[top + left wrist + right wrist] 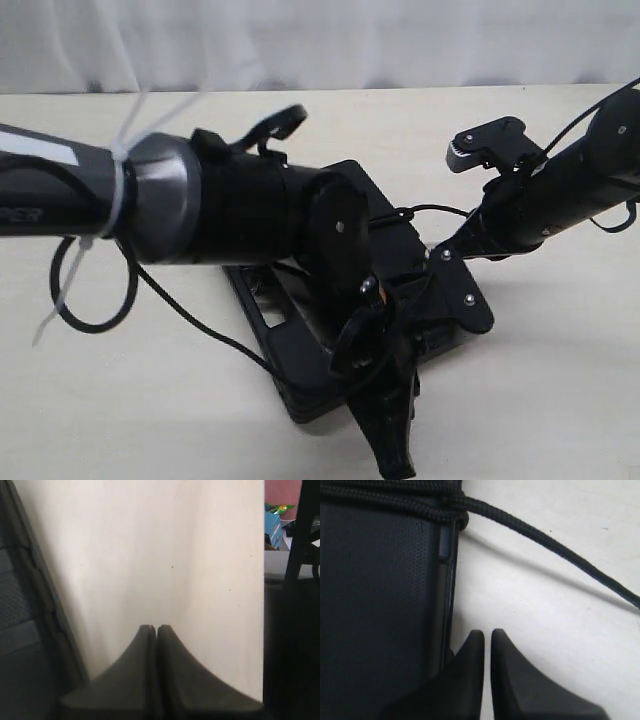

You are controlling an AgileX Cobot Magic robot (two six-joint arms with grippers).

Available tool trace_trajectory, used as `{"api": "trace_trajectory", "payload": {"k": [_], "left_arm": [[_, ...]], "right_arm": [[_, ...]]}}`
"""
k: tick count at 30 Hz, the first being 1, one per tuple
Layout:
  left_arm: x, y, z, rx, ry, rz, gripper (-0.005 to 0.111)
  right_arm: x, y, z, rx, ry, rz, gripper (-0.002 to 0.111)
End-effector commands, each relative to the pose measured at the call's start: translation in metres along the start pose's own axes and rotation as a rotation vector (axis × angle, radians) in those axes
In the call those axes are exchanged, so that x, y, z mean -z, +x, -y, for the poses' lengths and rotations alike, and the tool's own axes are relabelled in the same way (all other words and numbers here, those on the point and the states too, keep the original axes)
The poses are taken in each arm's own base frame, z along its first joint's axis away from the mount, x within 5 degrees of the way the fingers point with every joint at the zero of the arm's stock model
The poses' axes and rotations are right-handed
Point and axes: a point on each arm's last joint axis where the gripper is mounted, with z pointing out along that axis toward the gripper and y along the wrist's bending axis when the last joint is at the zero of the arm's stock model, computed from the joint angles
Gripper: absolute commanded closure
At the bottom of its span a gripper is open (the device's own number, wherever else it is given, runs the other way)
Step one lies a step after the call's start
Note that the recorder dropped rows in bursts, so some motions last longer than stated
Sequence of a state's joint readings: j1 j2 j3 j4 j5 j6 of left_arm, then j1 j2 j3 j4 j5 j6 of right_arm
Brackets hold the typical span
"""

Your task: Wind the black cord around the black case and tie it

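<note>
As the cord (pixel 545 537) runs off the case (pixel 375 605) edge, I see left gripper (pixel 157 630) and right gripper (pixel 487 632) both pressed together.

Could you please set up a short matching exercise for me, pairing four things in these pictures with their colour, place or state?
Things:
1. black cord
2. black case
3. left end effector
4. zip tie

Descriptions:
A. white, strapped round the left arm
B. shut, fingertips together over the table
C. lying on the table, textured matte surface
D. crosses the case's edge and trails off over the table

Pairs: 1-D; 2-C; 3-B; 4-A.
</note>
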State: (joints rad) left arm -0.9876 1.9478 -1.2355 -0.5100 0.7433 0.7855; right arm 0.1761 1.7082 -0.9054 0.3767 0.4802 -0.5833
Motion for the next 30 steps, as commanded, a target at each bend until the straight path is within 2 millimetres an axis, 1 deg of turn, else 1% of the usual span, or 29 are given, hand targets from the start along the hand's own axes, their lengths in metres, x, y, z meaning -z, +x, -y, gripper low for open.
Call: {"api": "trace_trajectory", "payload": {"k": [1,9,12,15,20,21,23,26,28,30], "left_arm": [[-0.025,0.015,-0.007,0.071,-0.041,-0.058,0.107],[-0.021,0.029,-0.029,0.085,-0.285,-0.196,0.107],[-0.017,0.031,-0.040,0.106,-0.382,-0.201,0.107],[-0.015,0.031,-0.046,0.131,-0.402,-0.174,0.107],[-0.015,0.030,-0.045,0.137,-0.389,-0.153,0.107],[-0.015,0.029,-0.045,0.136,-0.390,-0.151,0.107],[-0.013,0.028,-0.044,0.135,-0.392,-0.144,0.107],[-0.003,0.024,-0.041,0.148,-0.393,-0.104,0.107],[0.008,0.020,-0.039,0.144,-0.403,-0.072,0.107],[0.023,0.016,-0.034,0.147,-0.410,-0.037,0.107]], "right_arm": [[0.000,-0.001,0.000,-0.001,0.004,0.011,0.104],[0.000,-0.003,0.001,-0.001,0.018,0.031,0.104],[-0.003,-0.002,0.002,-0.003,0.021,0.031,0.104],[-0.009,-0.003,0.004,-0.004,0.034,0.038,0.104],[-0.018,-0.004,0.009,0.051,0.065,0.061,0.103],[-0.019,-0.005,0.009,0.051,0.075,0.073,0.101],[-0.019,-0.005,0.009,0.051,0.075,0.073,0.091],[-0.017,-0.004,0.008,0.051,0.059,0.054,0.077],[-0.012,-0.006,0.007,0.056,0.064,0.068,0.072],[-0.003,-0.009,0.007,0.061,0.073,0.098,0.072]]}}
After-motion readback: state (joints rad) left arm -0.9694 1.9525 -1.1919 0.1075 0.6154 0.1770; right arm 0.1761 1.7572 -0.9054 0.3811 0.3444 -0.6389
